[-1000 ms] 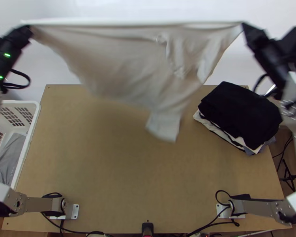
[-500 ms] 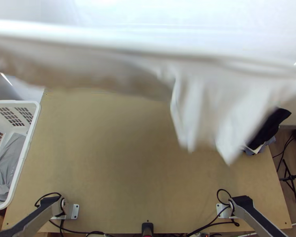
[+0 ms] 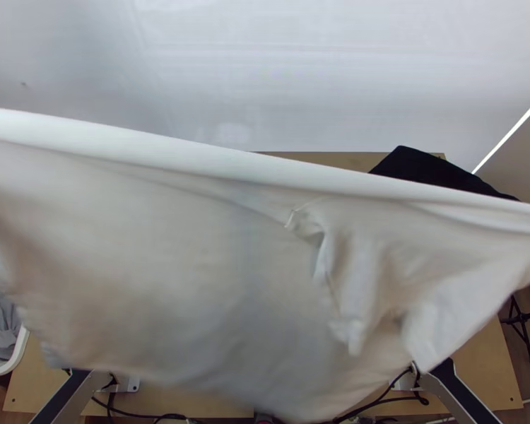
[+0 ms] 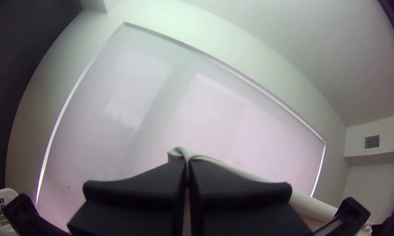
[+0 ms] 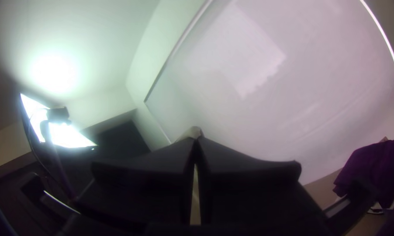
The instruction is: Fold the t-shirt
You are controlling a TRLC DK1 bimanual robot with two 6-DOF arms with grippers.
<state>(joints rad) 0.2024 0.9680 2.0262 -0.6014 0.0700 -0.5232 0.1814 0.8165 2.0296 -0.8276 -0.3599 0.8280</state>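
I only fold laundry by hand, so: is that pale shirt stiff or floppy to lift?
The t-shirt is probably floppy: it hangs in loose folds below its taut upper edge. It looks thin, so likely light. If the left gripper and right gripper pinching it came closer, that edge would probably sag.

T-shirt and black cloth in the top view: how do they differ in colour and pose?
The t-shirt is whitish; the black cloth is dark all over. The t-shirt hangs in the air, its top edge drawn out between the left gripper and the right gripper; the black cloth sits at the table's far right, partly hidden behind it. Both are fabric.
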